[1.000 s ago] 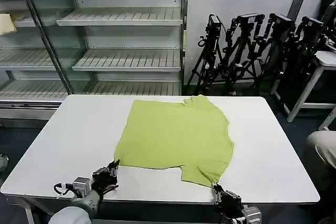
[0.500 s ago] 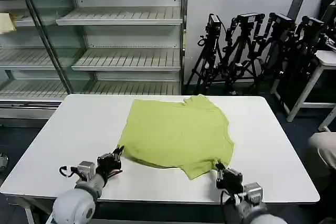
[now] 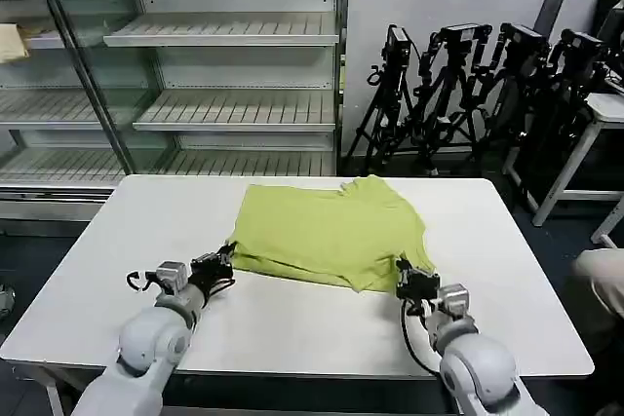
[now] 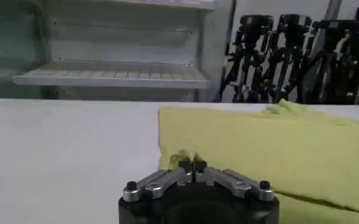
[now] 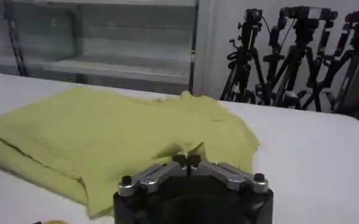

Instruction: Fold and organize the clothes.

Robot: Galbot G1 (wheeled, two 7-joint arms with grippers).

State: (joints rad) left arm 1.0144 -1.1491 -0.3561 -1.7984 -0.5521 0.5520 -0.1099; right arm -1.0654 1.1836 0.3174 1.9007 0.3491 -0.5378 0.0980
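A lime yellow-green T-shirt (image 3: 327,231) lies on the white table (image 3: 292,323), its near side edge lifted and carried back over the body. My left gripper (image 3: 225,262) is shut on the shirt's near left corner; the left wrist view shows the fabric (image 4: 258,146) pinched between the closed jaws of that gripper (image 4: 192,163). My right gripper (image 3: 402,278) is shut on the near right corner, and in the right wrist view the cloth (image 5: 106,131) bunches at the closed tips of this gripper (image 5: 187,159).
Empty metal shelves (image 3: 224,36) stand behind the table. Black camera tripods (image 3: 468,94) cluster at the back right. A pale yellow cloth (image 3: 12,43) lies on a far left shelf. Bare tabletop lies near me and on both sides.
Both grippers have moved away from me over the table, pulling the shirt's near side edge up and back, so the visible shirt is shorter front to back.
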